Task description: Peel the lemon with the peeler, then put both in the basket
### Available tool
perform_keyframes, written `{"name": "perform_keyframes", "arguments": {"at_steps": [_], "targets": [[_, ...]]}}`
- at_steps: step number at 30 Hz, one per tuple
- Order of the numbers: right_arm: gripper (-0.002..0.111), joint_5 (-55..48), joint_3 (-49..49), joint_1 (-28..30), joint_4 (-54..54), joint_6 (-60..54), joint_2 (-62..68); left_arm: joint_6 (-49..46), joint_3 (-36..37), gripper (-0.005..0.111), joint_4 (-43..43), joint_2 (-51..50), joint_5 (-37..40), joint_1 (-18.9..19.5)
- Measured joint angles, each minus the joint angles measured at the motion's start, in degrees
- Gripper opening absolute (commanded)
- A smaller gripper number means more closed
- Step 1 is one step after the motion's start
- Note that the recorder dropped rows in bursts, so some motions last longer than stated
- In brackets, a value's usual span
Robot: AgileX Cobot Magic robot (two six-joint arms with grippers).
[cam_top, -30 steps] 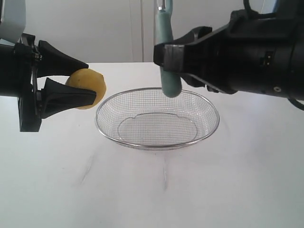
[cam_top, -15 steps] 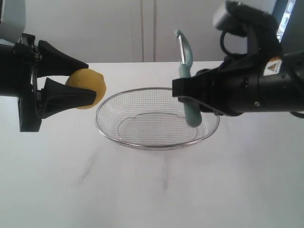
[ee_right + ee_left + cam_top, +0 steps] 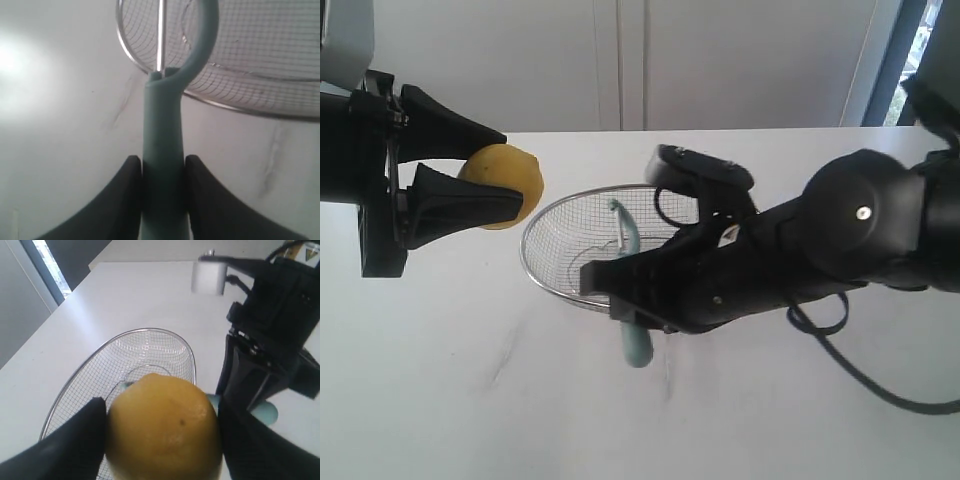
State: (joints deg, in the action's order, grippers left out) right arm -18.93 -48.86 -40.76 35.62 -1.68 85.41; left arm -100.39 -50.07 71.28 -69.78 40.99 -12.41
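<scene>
The yellow lemon hangs above the table to the left of the basket, with my left gripper shut on it from both sides. My right gripper is shut on the pale teal handle of the peeler. The peeler's curved head and blade reach over the basket's front rim into the mesh. Its handle end sticks out below the fingers, over the table in front of the basket.
The white table spreads around the basket. My bulky right arm stretches across the basket's right half and hides it. A black cable loops over the table on the right. A white wall stands behind.
My right arm has swung down and leftward, turning the peeler from upright above the basket to low, with its head over the front rim. The left gripper and lemon have stayed still.
</scene>
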Motion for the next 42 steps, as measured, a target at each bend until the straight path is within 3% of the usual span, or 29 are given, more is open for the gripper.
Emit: {"name": "perform_keyframes", "arguments": {"at_steps": [8,22,42], "targets": [[0.000,0.00,-4.46,-4.52,7.22,-6.95,2.21,0.00,0.00,0.000,0.10,0.00,0.00,0.00],[0.000,-4.15,-6.46,-4.94,19.92,-17.21,2.21,0.00,0.00,0.000,0.10,0.00,0.00,0.00],[0.000,-4.08,-6.59,-4.94,19.22,-20.35,-1.24,0.00,0.00,0.000,0.21,0.02,0.00,0.00]]}}
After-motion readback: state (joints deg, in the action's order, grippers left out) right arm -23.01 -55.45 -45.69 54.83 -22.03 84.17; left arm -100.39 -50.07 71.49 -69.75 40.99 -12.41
